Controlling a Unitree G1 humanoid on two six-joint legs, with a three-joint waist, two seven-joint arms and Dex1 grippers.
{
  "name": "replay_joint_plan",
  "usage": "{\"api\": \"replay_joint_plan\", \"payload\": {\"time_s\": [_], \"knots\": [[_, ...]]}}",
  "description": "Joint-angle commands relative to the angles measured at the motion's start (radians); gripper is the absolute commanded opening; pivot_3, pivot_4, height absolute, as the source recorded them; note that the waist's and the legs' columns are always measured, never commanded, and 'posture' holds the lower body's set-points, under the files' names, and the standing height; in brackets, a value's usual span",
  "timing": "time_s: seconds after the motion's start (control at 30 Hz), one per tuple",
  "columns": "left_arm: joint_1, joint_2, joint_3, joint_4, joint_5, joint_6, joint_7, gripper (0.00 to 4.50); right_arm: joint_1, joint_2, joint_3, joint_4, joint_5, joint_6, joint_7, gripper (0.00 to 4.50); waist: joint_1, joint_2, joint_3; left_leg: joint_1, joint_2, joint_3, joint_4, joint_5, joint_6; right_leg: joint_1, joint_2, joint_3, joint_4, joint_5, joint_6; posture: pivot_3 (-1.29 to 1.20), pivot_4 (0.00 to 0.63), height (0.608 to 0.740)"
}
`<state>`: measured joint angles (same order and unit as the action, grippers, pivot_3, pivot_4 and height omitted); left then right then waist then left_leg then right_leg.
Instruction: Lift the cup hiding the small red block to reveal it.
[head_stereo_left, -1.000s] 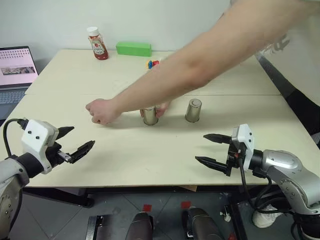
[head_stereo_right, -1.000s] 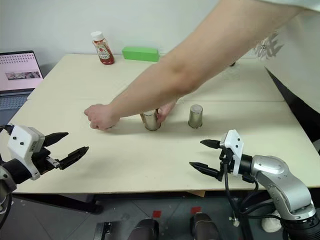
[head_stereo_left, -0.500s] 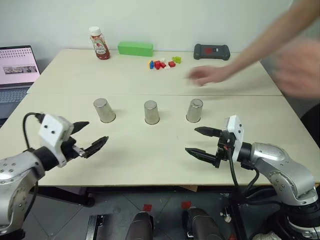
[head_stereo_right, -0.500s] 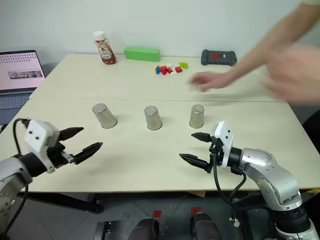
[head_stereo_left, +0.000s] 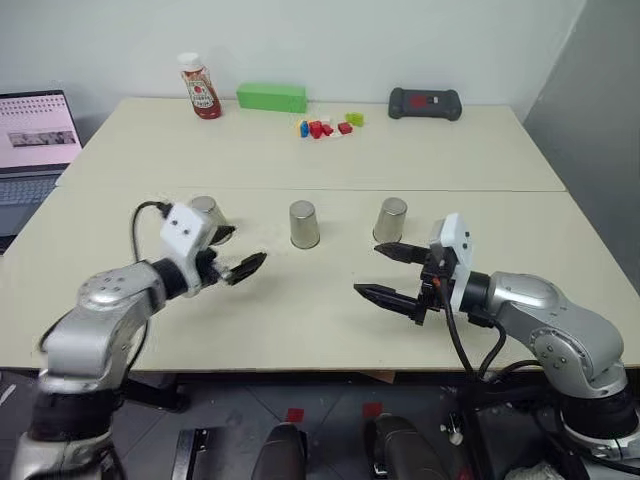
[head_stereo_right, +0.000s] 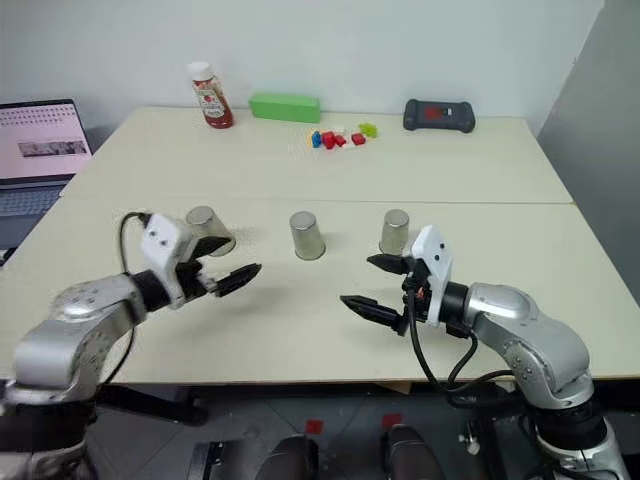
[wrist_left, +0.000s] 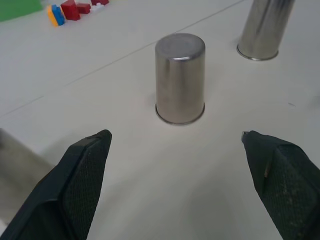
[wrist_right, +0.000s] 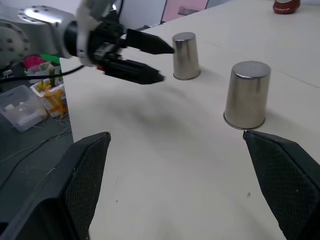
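Three shiny steel cups stand upside down in a row on the table: the left cup (head_stereo_left: 207, 207), the middle cup (head_stereo_left: 303, 224) and the right cup (head_stereo_left: 390, 219). They look alike, and the small red block is hidden. My left gripper (head_stereo_left: 245, 251) is open, just in front of the left cup and partly covering it. In the left wrist view the middle cup (wrist_left: 180, 78) stands ahead between the fingers (wrist_left: 82, 175). My right gripper (head_stereo_left: 368, 270) is open, in front of the right cup, holding nothing.
At the table's far edge stand a ketchup bottle (head_stereo_left: 199, 88), a green box (head_stereo_left: 271, 97), a cluster of coloured bricks (head_stereo_left: 325, 127) and a black device (head_stereo_left: 425, 103). A laptop (head_stereo_left: 35, 135) sits off the left side.
The person's arm has left the cups and gone out of view. My left gripper has moved forward and right, up to the left cup. My right gripper has shifted left and up a little.
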<state>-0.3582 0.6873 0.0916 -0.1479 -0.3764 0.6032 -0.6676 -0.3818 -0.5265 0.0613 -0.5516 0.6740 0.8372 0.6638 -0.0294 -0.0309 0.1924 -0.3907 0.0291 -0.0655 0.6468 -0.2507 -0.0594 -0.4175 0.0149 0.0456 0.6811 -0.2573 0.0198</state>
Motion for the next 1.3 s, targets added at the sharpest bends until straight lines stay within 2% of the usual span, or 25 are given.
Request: {"api": "replay_joint_plan", "payload": {"time_s": [0.03,0.17,0.47,0.83,0.93,1.13,1.3], "knots": [[-0.11,-0.05,-0.058,0.104,0.044,-0.032,0.001,4.41,-0.013,0.002,-0.016,-0.035,0.03,0.024,-0.027,4.5,0.0,0.0,0.0,0.0,0.0,0.0,0.0,0.0,0.0,0.0,0.0,0.0,0.0,0.0,0.0,0.0,0.15,0.74],[-0.218,-0.108,-0.125,0.253,0.121,-0.107,0.006,4.41,0.001,0.001,-0.017,-0.051,0.04,0.035,-0.043,4.5,0.0,0.0,0.0,-0.002,0.0,0.0,0.0,0.0,0.0,-0.001,0.0,0.0,0.0,0.0,0.0,0.0,0.15,0.74],[-0.413,-0.216,-0.179,0.579,0.242,-0.262,0.041,4.41,0.03,0.003,-0.023,-0.087,0.052,0.052,-0.071,4.5,-0.002,0.0,0.0,-0.003,0.0,0.0,0.0,0.0,0.0,-0.002,0.0,0.0,0.0,0.0,0.0,0.0,0.15,0.74],[-0.536,-0.308,-0.156,0.782,0.252,-0.297,0.035,4.41,0.034,-0.018,-0.025,-0.099,0.07,0.058,-0.074,4.5,-0.003,0.0,0.0,-0.004,-0.001,-0.001,0.0,0.0,0.0,-0.002,0.0,-0.001,0.0,0.0,0.0,0.0,0.15,0.74],[-0.543,-0.311,-0.151,0.801,0.254,-0.303,0.035,3.99,0.03,-0.021,-0.026,-0.097,0.072,0.057,-0.076,4.5,-0.003,0.0,0.0,-0.004,-0.001,-0.001,0.0,0.0,0.0,-0.002,0.0,-0.001,0.0,0.0,0.0,0.0,0.15,0.74],[-0.55,-0.313,-0.134,0.815,0.241,-0.308,0.026,2.76,0.03,-0.021,-0.023,-0.095,0.071,0.053,-0.075,4.5,-0.003,0.0,0.0,-0.004,-0.001,-0.001,0.0,0.0,0.0,-0.002,0.0,-0.001,0.0,0.0,0.0,0.0,0.15,0.74],[-0.519,-0.316,-0.121,0.71,0.205,-0.326,-0.027,2.71,0.025,-0.025,-0.013,-0.091,0.062,0.044,-0.064,4.5,-0.003,0.0,0.0,-0.004,-0.001,-0.001,0.0,0.0,0.0,-0.002,0.0,-0.001,0.0,0.0,0.0,0.0,0.15,0.74]]}}
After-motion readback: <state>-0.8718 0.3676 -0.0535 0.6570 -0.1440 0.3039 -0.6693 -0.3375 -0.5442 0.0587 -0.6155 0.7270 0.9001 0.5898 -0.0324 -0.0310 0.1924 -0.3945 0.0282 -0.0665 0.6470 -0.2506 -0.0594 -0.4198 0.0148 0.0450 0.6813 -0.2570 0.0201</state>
